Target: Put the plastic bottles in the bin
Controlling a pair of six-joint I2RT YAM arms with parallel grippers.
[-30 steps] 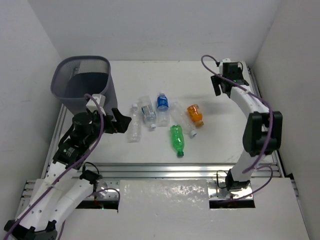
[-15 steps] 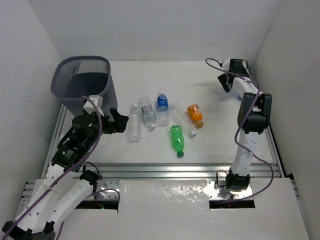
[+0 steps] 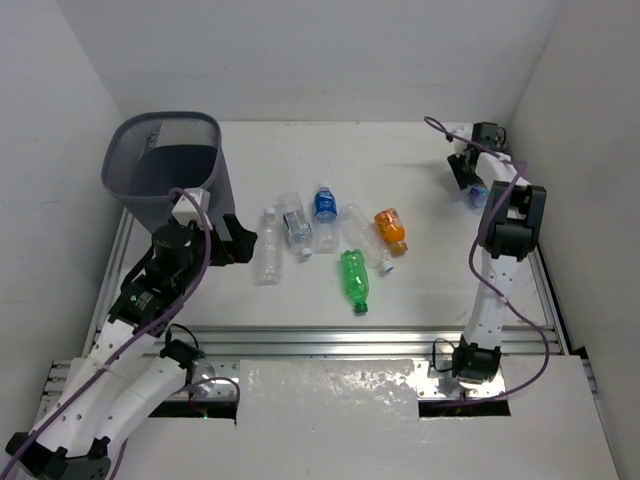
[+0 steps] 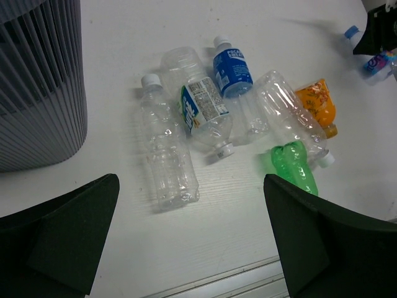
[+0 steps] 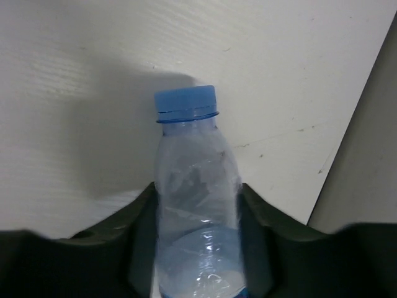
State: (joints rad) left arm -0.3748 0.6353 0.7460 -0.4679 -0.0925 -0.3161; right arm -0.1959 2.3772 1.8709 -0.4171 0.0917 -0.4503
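My right gripper [image 5: 197, 205] is shut on a clear bottle with a blue cap [image 5: 193, 186], its fingers pressed to both sides, by the table's far right edge [image 3: 477, 193]. Several bottles lie in the middle: a clear one [image 4: 167, 158], a clear one with a white label [image 4: 201, 112], a blue-labelled one [image 4: 231, 68], another clear one [image 4: 285, 112], an orange one [image 4: 317, 105] and a green one [image 4: 294, 167]. My left gripper [image 4: 198, 248] is open just short of them with nothing in it. The dark mesh bin [image 3: 165, 165] stands at the far left.
White walls close in the table on the left, back and right. An aluminium rail [image 3: 340, 340] runs along the near edge. The bin's wall [image 4: 37, 93] rises close to the left of my left gripper.
My right arm has moved a little closer to the far right edge, and its gripper has gone from open to shut on the blue-capped bottle. The left arm has barely moved.
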